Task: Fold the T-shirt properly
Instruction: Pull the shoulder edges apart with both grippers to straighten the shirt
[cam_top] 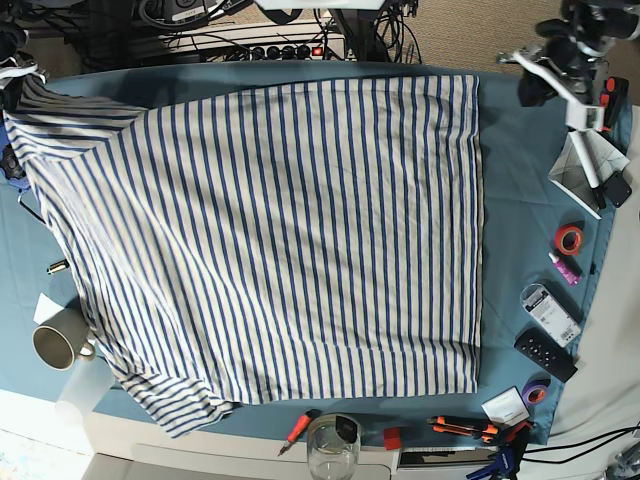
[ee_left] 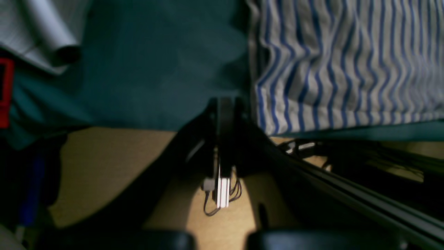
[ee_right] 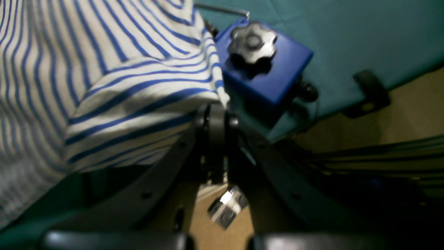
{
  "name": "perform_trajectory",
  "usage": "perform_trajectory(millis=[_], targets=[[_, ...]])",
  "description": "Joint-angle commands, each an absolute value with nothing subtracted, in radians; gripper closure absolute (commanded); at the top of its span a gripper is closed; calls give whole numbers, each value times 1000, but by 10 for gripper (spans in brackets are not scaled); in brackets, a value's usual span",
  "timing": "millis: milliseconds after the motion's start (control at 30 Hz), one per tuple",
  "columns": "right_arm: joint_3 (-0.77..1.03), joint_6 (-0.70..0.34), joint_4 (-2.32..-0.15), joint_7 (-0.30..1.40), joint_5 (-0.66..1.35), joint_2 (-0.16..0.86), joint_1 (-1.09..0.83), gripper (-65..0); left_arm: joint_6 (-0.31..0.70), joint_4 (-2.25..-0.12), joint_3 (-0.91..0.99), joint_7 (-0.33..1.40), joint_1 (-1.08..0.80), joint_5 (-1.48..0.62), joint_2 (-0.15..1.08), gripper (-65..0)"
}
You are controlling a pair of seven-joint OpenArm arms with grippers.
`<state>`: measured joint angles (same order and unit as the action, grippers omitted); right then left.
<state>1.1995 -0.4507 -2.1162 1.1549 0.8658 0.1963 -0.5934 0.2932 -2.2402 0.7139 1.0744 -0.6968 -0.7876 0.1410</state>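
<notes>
The T-shirt (cam_top: 290, 240), cream-white with narrow blue stripes, lies spread over most of the teal table cloth (cam_top: 520, 200). Its hem faces the base view's right and its sleeves the left. My right gripper (ee_right: 216, 111) is shut with a sleeve corner (ee_right: 208, 93) at its tips. In the base view it sits at the far left back corner (cam_top: 12, 62), where the sleeve (cam_top: 60, 115) is drawn toward it. My left gripper (ee_left: 225, 102) is shut and empty, over bare table cloth beside the shirt's hem corner (ee_left: 329, 69). In the base view it is at the back right (cam_top: 532, 88).
A blue box with a black knob (ee_right: 265, 66) is right beside the right gripper. A mug (cam_top: 55, 345) stands front left and a glass (cam_top: 333, 440) at the front edge. Tape rolls (cam_top: 570, 238), remotes (cam_top: 545, 350) and hand tools (cam_top: 460, 425) line the right and front edges. A paper tube (ee_left: 52, 31) lies near the left gripper.
</notes>
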Motion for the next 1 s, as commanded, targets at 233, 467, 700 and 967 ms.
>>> perform_trajectory(millis=[233, 467, 700, 967], targets=[[1210, -467, -2132, 1177, 926, 213, -601, 0, 457, -2256, 748, 1084, -715, -979, 147, 0], [1210, -467, -2132, 1179, 926, 212, -601, 0, 513, -2256, 685, 1076, -715, -1005, 130, -218], [1210, -467, -2132, 1184, 924, 210, -601, 0, 414, -2256, 448, 975, -714, -720, 131, -218], [1210, -467, -2132, 1205, 924, 210, -601, 0, 373, -2248, 388, 954, -714, -630, 131, -218]])
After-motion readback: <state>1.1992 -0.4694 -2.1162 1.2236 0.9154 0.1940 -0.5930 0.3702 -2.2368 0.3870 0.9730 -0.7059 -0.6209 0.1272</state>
